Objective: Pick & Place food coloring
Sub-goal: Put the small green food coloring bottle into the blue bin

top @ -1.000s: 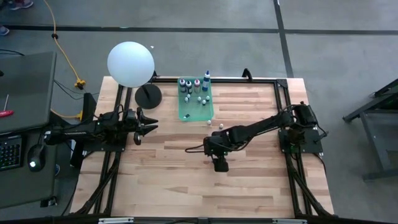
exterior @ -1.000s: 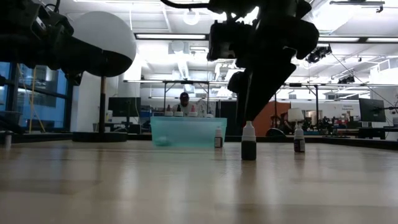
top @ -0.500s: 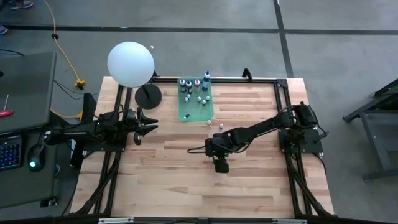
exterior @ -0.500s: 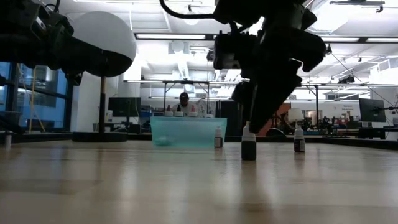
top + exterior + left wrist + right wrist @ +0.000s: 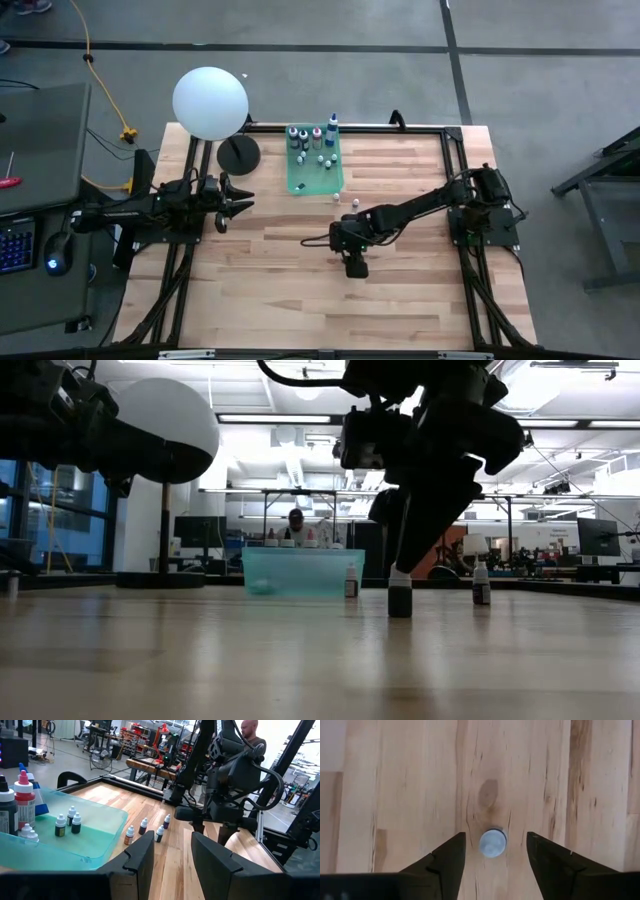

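Note:
A tiny food coloring bottle (image 5: pixel 493 842) with a white cap and a dark body (image 5: pixel 400 598) stands upright on the wood near the table's middle. My right gripper (image 5: pixel 495 851) comes at it from above, slanting down, and is open. One finger stands on each side of the cap, with a gap showing on both sides. More food coloring bottles stand in the green tray (image 5: pixel 315 165), and a few (image 5: pixel 143 826) stand on the wood beside it. My left gripper (image 5: pixel 172 845) waits open and level at the table's left (image 5: pixel 243 200).
A big white ball lamp (image 5: pixel 210 102) on a black round base (image 5: pixel 238 153) stands at the far left. Two loose bottles (image 5: pixel 345 200) stand between the tray and my right arm. Bare wood lies toward the near edge (image 5: pixel 300 300).
My right gripper has sunk a little over the standing bottle, so its fingers now reach down around the white cap. The bottle has stayed where it was.

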